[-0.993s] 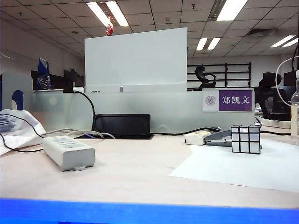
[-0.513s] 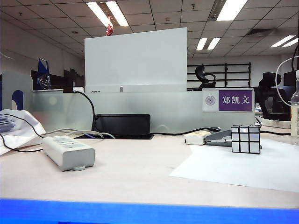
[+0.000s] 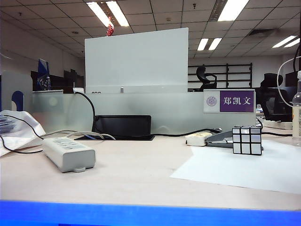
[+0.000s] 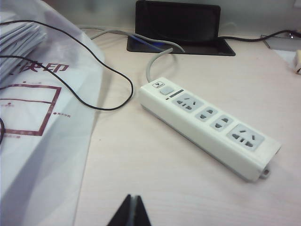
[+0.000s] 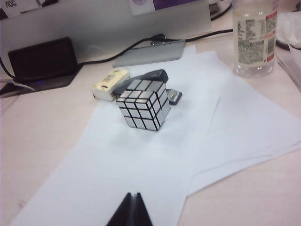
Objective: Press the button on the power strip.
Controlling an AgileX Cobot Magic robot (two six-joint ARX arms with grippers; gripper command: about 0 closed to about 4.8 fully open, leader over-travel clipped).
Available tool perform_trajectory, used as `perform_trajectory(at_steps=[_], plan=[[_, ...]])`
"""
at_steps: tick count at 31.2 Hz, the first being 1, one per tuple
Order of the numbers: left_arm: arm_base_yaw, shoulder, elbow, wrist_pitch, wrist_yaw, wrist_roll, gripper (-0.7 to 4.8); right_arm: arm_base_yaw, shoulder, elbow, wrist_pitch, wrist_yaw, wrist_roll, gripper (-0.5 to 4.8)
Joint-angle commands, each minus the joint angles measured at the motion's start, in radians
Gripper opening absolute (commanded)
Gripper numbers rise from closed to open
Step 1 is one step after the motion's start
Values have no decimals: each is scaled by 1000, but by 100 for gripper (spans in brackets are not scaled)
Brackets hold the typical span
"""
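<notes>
The power strip (image 4: 211,123) is a long white bar with several sockets, lying flat on the wooden table; in the exterior view the power strip (image 3: 68,152) sits at the left. Its small grey button (image 4: 165,91) is at the cable end, beside a grey cable (image 4: 155,59). My left gripper (image 4: 134,197) is shut, empty, hovering above bare table short of the strip. My right gripper (image 5: 133,195) is also shut and empty, over white paper (image 5: 141,165), in front of a mirror cube (image 5: 143,104). Neither gripper shows in the exterior view.
A white plastic bag (image 4: 33,117) with a thin black wire (image 4: 101,66) lies beside the strip. A black tray (image 4: 181,28) stands behind it. Near the cube are a stapler (image 5: 141,80), a small cream gadget (image 5: 109,84) and a plastic bottle (image 5: 254,35).
</notes>
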Motion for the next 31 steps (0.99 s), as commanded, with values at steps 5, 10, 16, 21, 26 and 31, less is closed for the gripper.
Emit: perform_trajectory(at_steps=[5, 10, 16, 21, 26, 31], plan=[[0, -1, -6, -1, -28, 42, -5, 0, -1, -44, 54, -35, 0, 0], [0, -1, -6, -1, -36, 63, -5, 0, -1, -101, 77, -64, -5, 0], [1, -1, -7, -1, -77, 71, -5, 0, -1, -131, 160, -74, -54, 0], [1, -1, -24, 46, -137, 82, -5, -1, -1, -132, 237, -85, -145, 0], [1, -1, -32, 118, -101, 124, -5, -2, -1, -132, 286, -81, -189, 0], [1, -1, -32, 138, -88, 127, -5, -2, -1, -132, 372, -74, -244, 0]])
